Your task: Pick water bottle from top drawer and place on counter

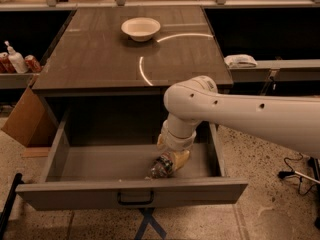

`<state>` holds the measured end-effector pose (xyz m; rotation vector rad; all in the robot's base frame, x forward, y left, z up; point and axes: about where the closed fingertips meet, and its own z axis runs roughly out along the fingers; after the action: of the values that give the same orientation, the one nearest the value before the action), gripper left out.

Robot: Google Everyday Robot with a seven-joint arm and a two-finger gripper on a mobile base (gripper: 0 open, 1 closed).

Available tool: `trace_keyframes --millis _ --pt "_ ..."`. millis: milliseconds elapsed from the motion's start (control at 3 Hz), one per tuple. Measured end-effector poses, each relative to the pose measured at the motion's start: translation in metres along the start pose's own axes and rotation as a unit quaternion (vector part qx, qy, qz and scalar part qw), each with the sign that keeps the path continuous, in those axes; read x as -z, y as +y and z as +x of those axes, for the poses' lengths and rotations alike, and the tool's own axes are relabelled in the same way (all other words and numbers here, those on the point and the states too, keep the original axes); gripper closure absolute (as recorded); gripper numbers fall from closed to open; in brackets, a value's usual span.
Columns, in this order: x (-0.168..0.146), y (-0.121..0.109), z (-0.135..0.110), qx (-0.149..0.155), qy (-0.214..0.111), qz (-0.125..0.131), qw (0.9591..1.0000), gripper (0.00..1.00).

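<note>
The top drawer (70, 195) is pulled open below the counter (100, 59). The water bottle (159, 168) lies on its side on the drawer floor, near the front and right of centre; its dark label band shows. My white arm reaches in from the right and bends down into the drawer. My gripper (175, 158) is down in the drawer, right at the bottle's right end and touching or nearly touching it. The gripper hides part of the bottle.
A white bowl (140, 28) stands at the back of the counter. A white pump bottle (16, 60) and red cans (33, 63) sit on the left shelf. A cardboard box (27, 121) leans at the left. A white object (240, 60) lies on the right shelf.
</note>
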<state>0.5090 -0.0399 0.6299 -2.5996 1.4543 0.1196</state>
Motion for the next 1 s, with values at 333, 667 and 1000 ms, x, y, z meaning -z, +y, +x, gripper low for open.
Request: trace_keyframes --millis 333,667,1000 --pt "0.011 0.001 -0.002 -0.001 -0.011 0.011 0.9999 0.67" --pt "0.036 0.002 -0.003 0.005 -0.028 0.039 0.9988 0.90" --pt "0.074 0.000 -0.014 0.017 -0.042 0.058 0.9973 1.00"
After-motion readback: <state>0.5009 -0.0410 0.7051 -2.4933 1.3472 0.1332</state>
